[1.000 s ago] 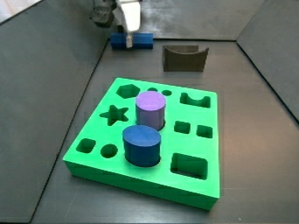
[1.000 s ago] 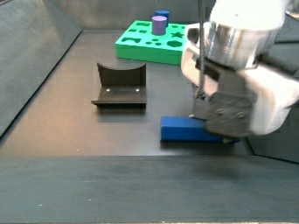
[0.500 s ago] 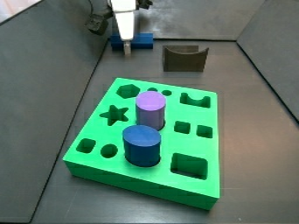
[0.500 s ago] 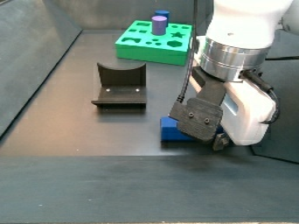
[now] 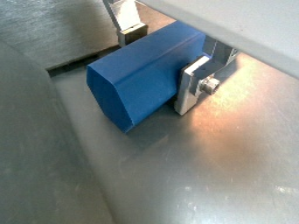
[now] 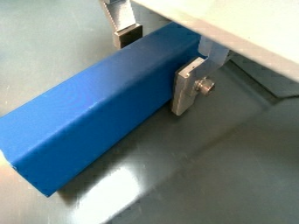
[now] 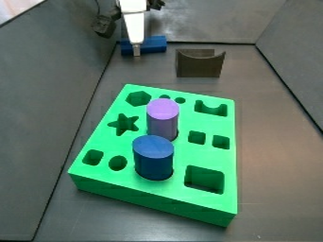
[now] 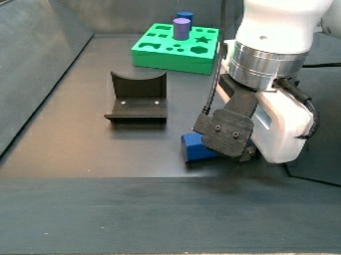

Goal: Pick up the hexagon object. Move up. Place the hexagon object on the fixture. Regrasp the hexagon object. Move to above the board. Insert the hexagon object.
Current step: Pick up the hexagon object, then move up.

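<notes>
The hexagon object point(image 5: 135, 79) is a long blue prism lying on the grey floor. My gripper point(image 5: 163, 61) straddles it, and both wrist views show one silver finger point(image 6: 188, 86) flat against its near side and the other tight at its far edge. It shows as a blue end point(image 8: 194, 149) under the gripper point(image 8: 224, 139) in a side view. Another side view shows the gripper point(image 7: 132, 43) at the far left corner, over the prism point(image 7: 154, 43). The dark fixture point(image 7: 199, 62) stands apart from the prism. The green board point(image 7: 127, 175) lies nearer that camera.
A purple cylinder point(image 7: 163, 119) and a short dark-blue cylinder point(image 7: 154, 157) stand in holes of the board. Grey walls enclose the floor on the left point(image 7: 51, 104) and at the back. The fixture point(image 8: 136, 97) sits between the gripper and the board point(image 8: 160, 55).
Since a second ago the gripper has come down and turned over the prism, covering most of it. Over the last half second almost nothing has shifted.
</notes>
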Tool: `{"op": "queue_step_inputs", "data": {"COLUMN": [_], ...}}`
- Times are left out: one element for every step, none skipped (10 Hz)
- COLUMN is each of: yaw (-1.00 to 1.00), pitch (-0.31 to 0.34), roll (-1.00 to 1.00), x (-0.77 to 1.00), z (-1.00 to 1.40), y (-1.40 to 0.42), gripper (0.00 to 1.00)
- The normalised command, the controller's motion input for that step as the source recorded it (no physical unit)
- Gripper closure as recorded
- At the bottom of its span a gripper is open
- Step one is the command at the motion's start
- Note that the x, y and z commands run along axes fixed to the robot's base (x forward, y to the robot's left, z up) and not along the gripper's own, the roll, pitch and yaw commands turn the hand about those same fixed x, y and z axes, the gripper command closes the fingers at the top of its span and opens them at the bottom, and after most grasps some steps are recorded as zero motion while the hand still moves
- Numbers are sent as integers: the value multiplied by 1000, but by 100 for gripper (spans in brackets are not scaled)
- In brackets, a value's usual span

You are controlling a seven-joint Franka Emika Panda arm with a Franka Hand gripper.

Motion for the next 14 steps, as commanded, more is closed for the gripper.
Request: {"op": "queue_step_inputs", "data": {"yaw": [0, 0, 0, 0, 0, 0, 0, 0, 0, -17, -18, -20, -23, -28], "pitch": [0, 0, 0, 0, 0, 0, 0, 0, 0, 21, 38, 54, 68, 68], "roll": [0, 0, 0, 0, 0, 0, 0, 0, 0, -10, -13, -11, -9, -1], "x": [0, 0, 0, 0, 0, 0, 0, 0, 0, -26, -42, -27, -14, -16], "z": [0, 0, 0, 0, 0, 0, 0, 0, 833, 799, 746, 607, 482, 300], "y": [0, 0, 0, 0, 0, 0, 0, 0, 0, -43, -44, -25, -10, -2], "gripper": [100, 100, 100, 100, 100, 100, 100, 100, 100, 100, 100, 100, 100, 100]}}
